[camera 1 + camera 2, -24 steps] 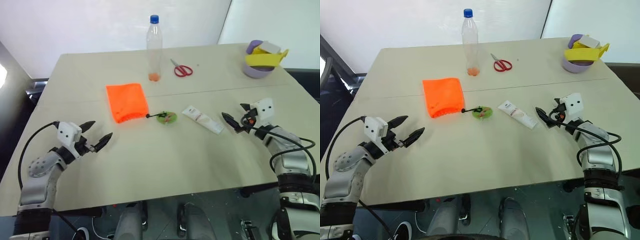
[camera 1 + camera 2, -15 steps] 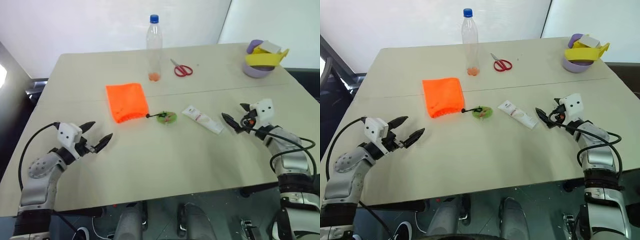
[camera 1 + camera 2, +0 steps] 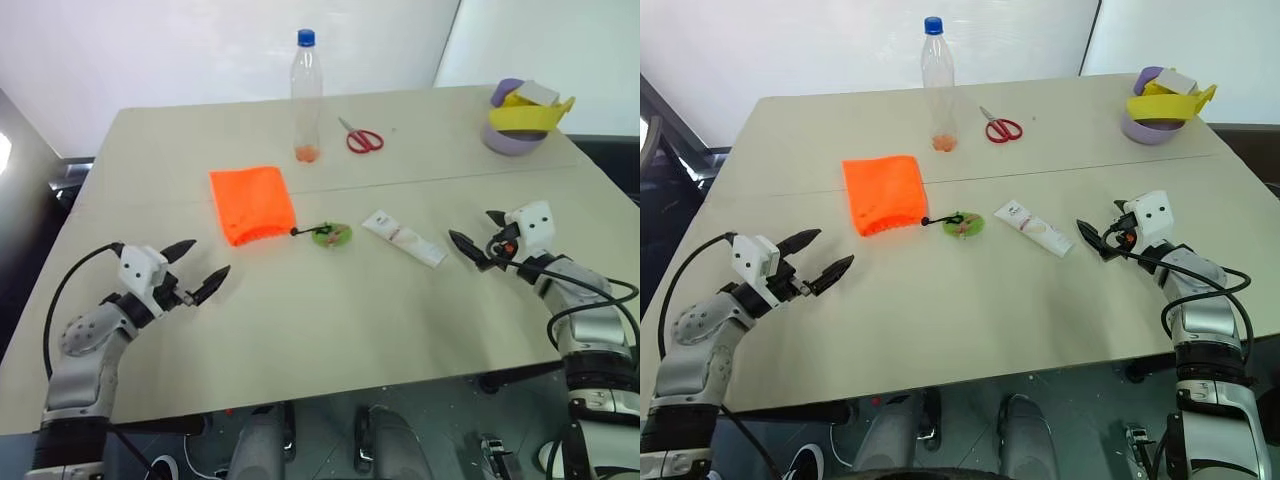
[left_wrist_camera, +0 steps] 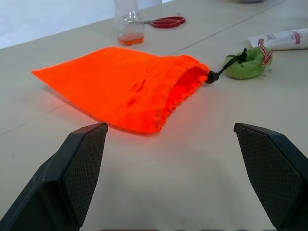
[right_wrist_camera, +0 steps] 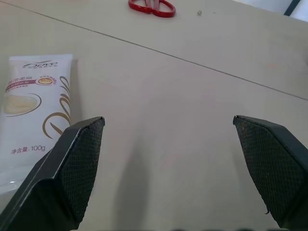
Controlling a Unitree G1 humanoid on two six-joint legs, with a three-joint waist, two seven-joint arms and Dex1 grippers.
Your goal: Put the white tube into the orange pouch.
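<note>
Table [image 3: 330, 330]: one white tube [image 3: 403, 238], one orange pouch [image 3: 252, 203].

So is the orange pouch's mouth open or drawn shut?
Partly open: the orange pouch lies flat, its gathered mouth gaping by the black cord, facing the near edge of the table.

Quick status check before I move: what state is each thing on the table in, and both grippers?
white tube: lying flat, cap on, not held
orange pouch: lying flat, mouth slightly open toward the near edge of the table
bottle: upright, capped, a little orange liquid at the bottom
scissors: closed, lying flat
left gripper: open, empty
right gripper: open, empty
</note>
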